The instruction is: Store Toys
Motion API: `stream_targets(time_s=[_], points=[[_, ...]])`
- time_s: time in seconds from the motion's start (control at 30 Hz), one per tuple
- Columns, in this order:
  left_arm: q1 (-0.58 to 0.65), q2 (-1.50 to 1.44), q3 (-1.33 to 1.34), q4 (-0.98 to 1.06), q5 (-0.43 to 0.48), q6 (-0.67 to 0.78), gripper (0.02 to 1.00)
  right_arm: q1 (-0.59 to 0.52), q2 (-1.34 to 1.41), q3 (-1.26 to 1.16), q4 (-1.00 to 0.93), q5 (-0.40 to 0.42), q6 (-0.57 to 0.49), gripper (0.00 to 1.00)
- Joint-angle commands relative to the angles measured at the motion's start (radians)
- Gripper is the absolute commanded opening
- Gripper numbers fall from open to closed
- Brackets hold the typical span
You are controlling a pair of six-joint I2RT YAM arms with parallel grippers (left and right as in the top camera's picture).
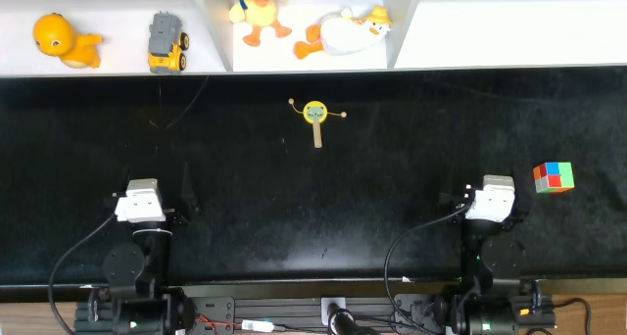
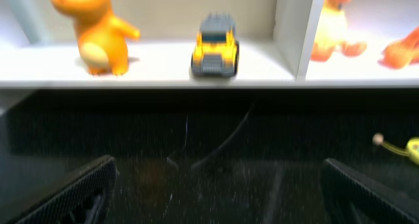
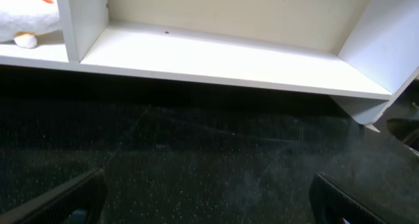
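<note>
Fingers [image 2: 72, 191] of left gripper [image 2: 219, 201] spread wide, holding nothing, well above black table [image 1: 245, 198]. Same for right gripper [image 3: 209, 207]: fingers [image 3: 59, 201] spread, empty. Yellow rattle drum [image 1: 314, 115] lies mid-table, near white shelf [image 1: 490, 41]. Multicoloured cube [image 1: 554, 176] sits on table, right of right arm. Shelf holds orange toy animal [image 1: 67, 39], yellow truck [image 1: 168, 41], yellow plush duck [image 1: 260, 10], white plush duck [image 1: 343, 31].
</note>
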Motion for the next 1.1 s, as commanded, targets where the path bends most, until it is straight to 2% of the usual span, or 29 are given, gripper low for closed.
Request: stream_targets(time_s=[0.03, 0.67, 0.77, 0.9, 1.1], points=[[-0.006, -0.014, 0.0, -0.006, -0.011, -0.025, 0.998, -0.003, -0.008, -0.005, 0.008, -0.006, 0.007, 0.996], [-0.006, -0.014, 0.0, -0.006, -0.011, -0.025, 0.998, 0.001, 0.03, 0.007, -0.006, -0.006, 0.007, 0.996], [-0.006, -0.014, 0.0, -0.006, -0.011, -0.025, 0.998, 0.019, 0.151, 0.062, -0.021, 0.062, -0.027, 0.996], [-0.006, -0.014, 0.0, -0.006, -0.011, -0.025, 0.998, 0.099, 0.39, 0.232, -0.166, 0.046, 0.1, 0.993], [-0.006, -0.014, 0.0, -0.006, -0.011, -0.025, 0.998, 0.34, 0.77, 0.545, -0.486, 0.048, 0.501, 0.998]])
